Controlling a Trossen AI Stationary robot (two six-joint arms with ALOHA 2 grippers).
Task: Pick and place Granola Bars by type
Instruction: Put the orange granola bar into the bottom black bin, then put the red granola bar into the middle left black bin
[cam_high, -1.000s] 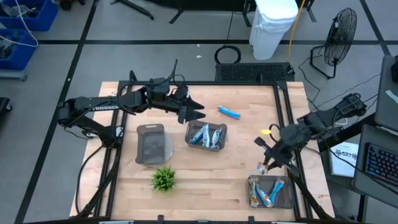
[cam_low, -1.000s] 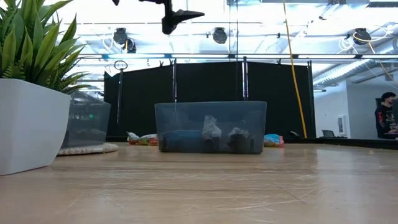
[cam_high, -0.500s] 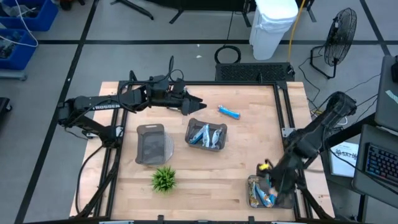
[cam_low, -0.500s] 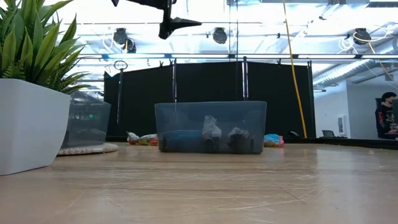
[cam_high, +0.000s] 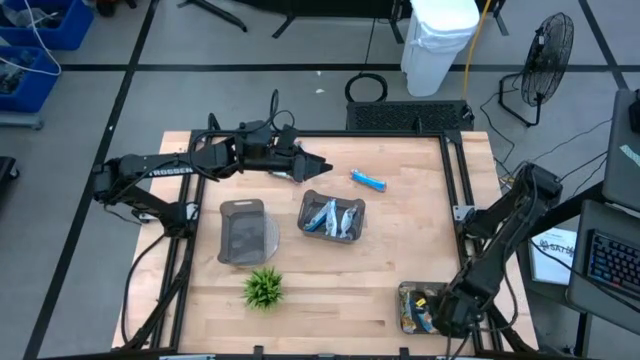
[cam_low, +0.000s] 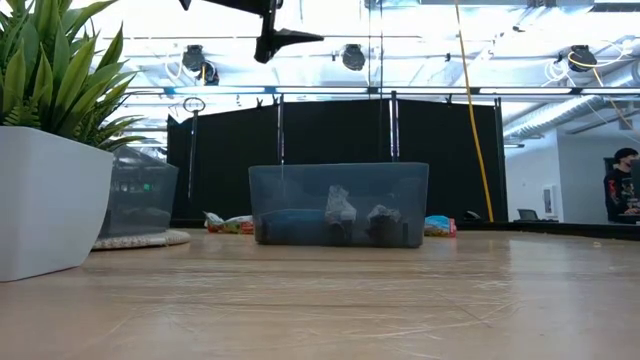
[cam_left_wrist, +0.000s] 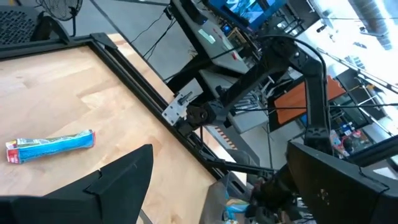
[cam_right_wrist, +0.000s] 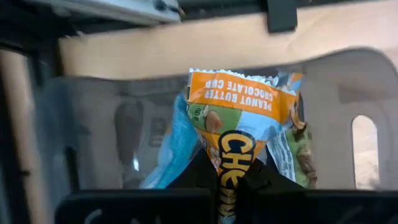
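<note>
Over the corner tray (cam_right_wrist: 81, 124), right end effector (cam_right_wrist: 227, 180) — closed — pinches an orange-topped bar (cam_right_wrist: 239, 118).

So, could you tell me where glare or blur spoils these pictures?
Low view: bright ceiling lights wash out the top, and the plant pot close by is soft. Right wrist view: the held bar reads clearly, while the tray wall is hazy.

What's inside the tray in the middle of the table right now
The middle tray holds several blue-wrapped granola bars lying side by side. Their exact number, and anything under them, cannot be told. The low view shows only pale and dark shapes through its wall.
</note>
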